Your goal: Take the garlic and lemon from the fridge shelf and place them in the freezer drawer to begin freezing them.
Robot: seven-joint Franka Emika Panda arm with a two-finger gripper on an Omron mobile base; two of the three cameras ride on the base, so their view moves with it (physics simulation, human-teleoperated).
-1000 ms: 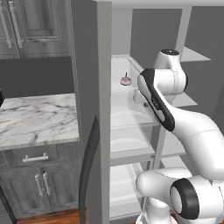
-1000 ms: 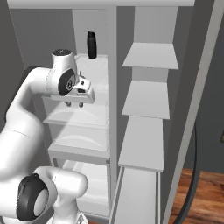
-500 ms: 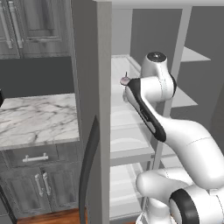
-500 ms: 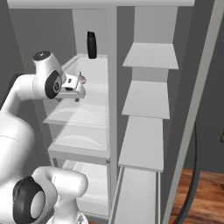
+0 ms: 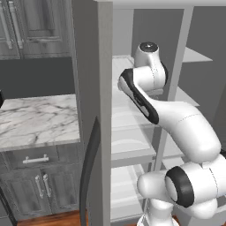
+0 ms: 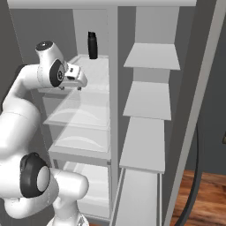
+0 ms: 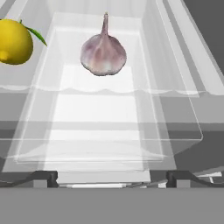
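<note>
The garlic [image 7: 103, 54], a pinkish-white bulb with a thin stem, sits on the fridge shelf [image 7: 173, 74] straight ahead of my hand. The lemon [image 7: 14, 42], bright yellow with a green leaf, lies on the same shelf to the garlic's left, cut off by the frame edge. My gripper [image 7: 112, 178] is open, its fingertips [image 7: 46, 177] wide apart, short of the garlic and holding nothing. In the right base view the gripper [image 6: 72, 82] hangs at the front of the fridge shelf [image 6: 95, 73]. The pale box [image 6: 90, 183] at the foot of that column looks like the freezer drawer.
A black bottle [image 6: 92, 45] stands at the back of the top shelf. Clear curved-front bins [image 6: 81, 119] stack below it. Plain grey shelves [image 6: 148, 95] fill the right column. The fridge's side wall [image 5: 90, 88] and a marble counter [image 5: 35, 119] lie to the left.
The gripper has stayed wide open. The arm has swung left and up, bringing the hand to the top shelf's front edge.
</note>
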